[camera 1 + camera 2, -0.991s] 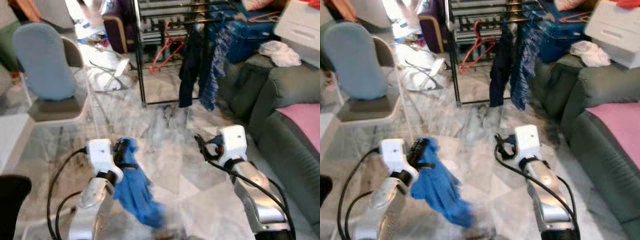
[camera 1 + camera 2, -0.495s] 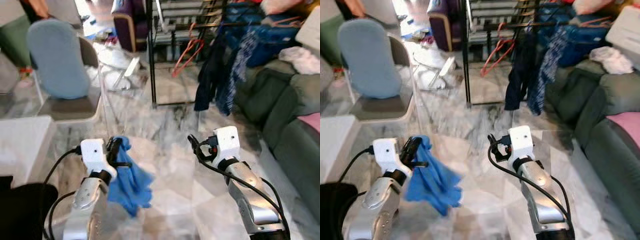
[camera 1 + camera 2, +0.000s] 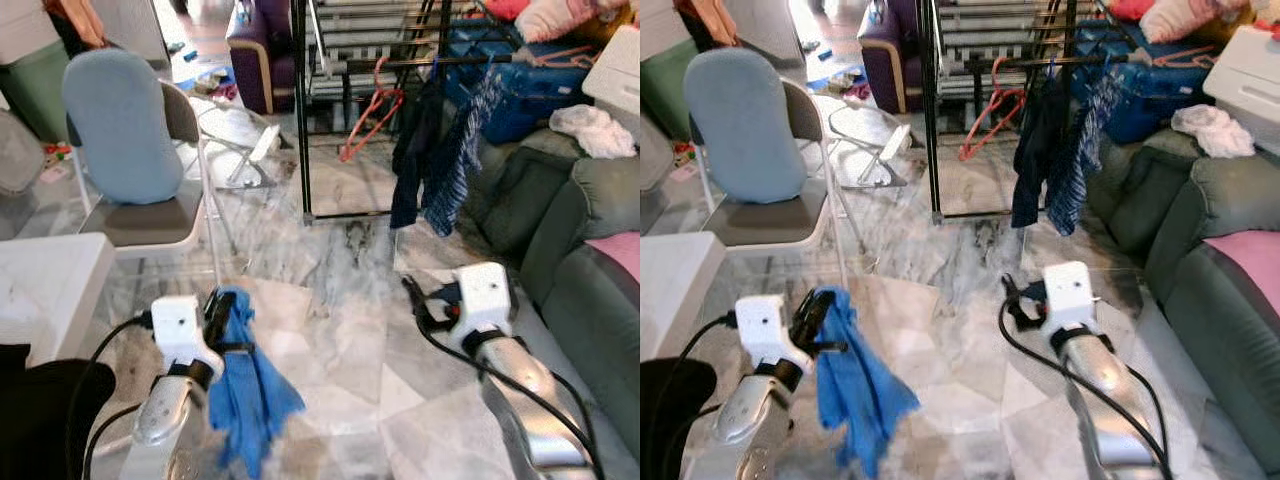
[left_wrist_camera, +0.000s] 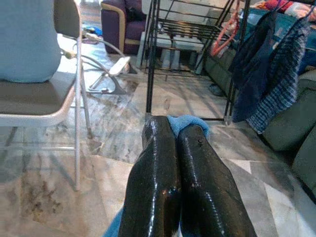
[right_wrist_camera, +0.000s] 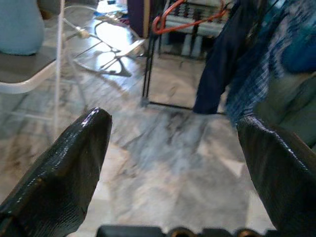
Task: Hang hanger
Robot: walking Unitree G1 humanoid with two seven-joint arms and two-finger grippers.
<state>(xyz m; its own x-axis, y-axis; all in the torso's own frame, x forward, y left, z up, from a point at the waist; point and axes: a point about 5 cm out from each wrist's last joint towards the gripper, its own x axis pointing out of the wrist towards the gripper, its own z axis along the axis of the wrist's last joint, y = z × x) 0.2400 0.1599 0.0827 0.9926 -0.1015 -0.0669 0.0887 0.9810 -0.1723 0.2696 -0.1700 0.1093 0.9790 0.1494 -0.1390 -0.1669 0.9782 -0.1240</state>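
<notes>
While both arms reach fwd low over the marble floor point(image 3: 340, 340), the left gripper point(image 3: 222, 312) sits near left, forearm angled up and away from the camera, fingers point(image 4: 163, 163) clamped tight together on a blue cloth point(image 3: 248, 390) that hangs down from them in a loose bunch; a bit of cloth pokes out past the fingertips in the wrist view. Right gripper point(image 3: 415, 300) is near right, approx level w/ the left one, forearm running fwd and slightly inward, a black cable looping along it; its fingers point(image 5: 64, 163) are spread wide apart w/ nothing between them. Far centre stands a black rack point(image 3: 305, 120), w/ a red hanger point(image 3: 368, 125) hooked on it and dark clothes point(image 3: 440, 150) draped from a rail just right of the hanger. Hanger is well apart from both grippers. Far left is a chair point(image 3: 130, 140) w/ a blue back. Right side is a grey sofa point(image 3: 570, 230) w/ a white cloth point(image 3: 595, 130) on its far arm.
</notes>
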